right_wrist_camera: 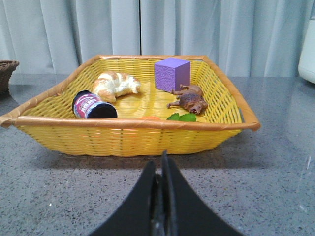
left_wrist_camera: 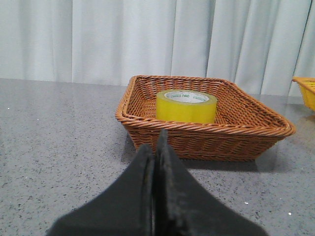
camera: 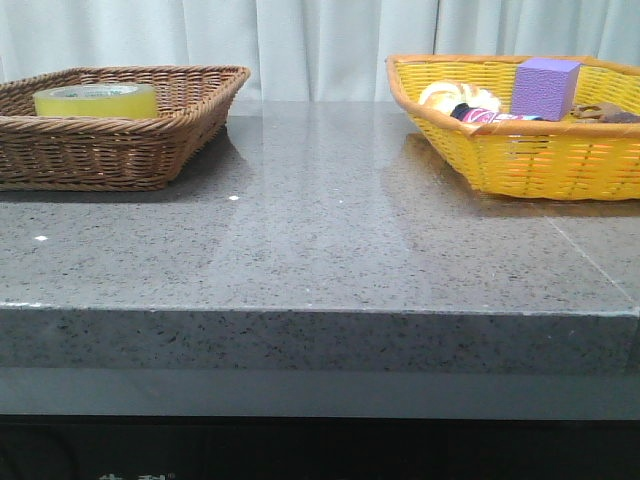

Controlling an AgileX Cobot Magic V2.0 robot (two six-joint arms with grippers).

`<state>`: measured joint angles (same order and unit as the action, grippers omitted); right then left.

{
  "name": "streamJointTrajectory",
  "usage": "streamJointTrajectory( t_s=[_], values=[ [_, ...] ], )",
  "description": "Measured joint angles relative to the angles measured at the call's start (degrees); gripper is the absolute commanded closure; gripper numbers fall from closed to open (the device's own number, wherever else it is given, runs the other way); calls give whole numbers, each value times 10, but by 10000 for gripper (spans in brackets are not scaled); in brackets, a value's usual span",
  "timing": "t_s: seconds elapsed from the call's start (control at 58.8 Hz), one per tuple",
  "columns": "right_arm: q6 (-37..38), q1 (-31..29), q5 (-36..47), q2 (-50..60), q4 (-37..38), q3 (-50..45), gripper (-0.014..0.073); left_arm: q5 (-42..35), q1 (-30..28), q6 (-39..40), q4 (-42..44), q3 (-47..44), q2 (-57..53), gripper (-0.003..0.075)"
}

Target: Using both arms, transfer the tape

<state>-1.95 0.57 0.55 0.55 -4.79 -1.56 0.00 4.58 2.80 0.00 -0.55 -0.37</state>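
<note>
The tape (camera: 96,100), a yellow roll with a white core, lies flat inside the brown wicker basket (camera: 120,145) at the table's far left. In the left wrist view the tape (left_wrist_camera: 186,106) sits in that basket (left_wrist_camera: 206,142), well beyond my left gripper (left_wrist_camera: 155,145), whose jaws are pressed together and hold nothing. My right gripper (right_wrist_camera: 161,164) is likewise shut and empty, a short way in front of the yellow basket (right_wrist_camera: 133,135). Neither arm shows in the front view.
The yellow basket (camera: 540,160) at the far right holds a purple cube (camera: 544,88), a croissant (right_wrist_camera: 115,84), a dark can (right_wrist_camera: 92,105), a brown toy animal (right_wrist_camera: 189,100) and green leaves (right_wrist_camera: 181,117). A grey stone tabletop (camera: 330,230) lies between the baskets; curtains hang behind.
</note>
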Motion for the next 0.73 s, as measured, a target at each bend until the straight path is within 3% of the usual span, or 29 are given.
streamJointTrajectory(
  t_s=[0.732],
  values=[
    [6,0,5,0,1,0,662,0,0,0,0,0,0,740]
  ],
)
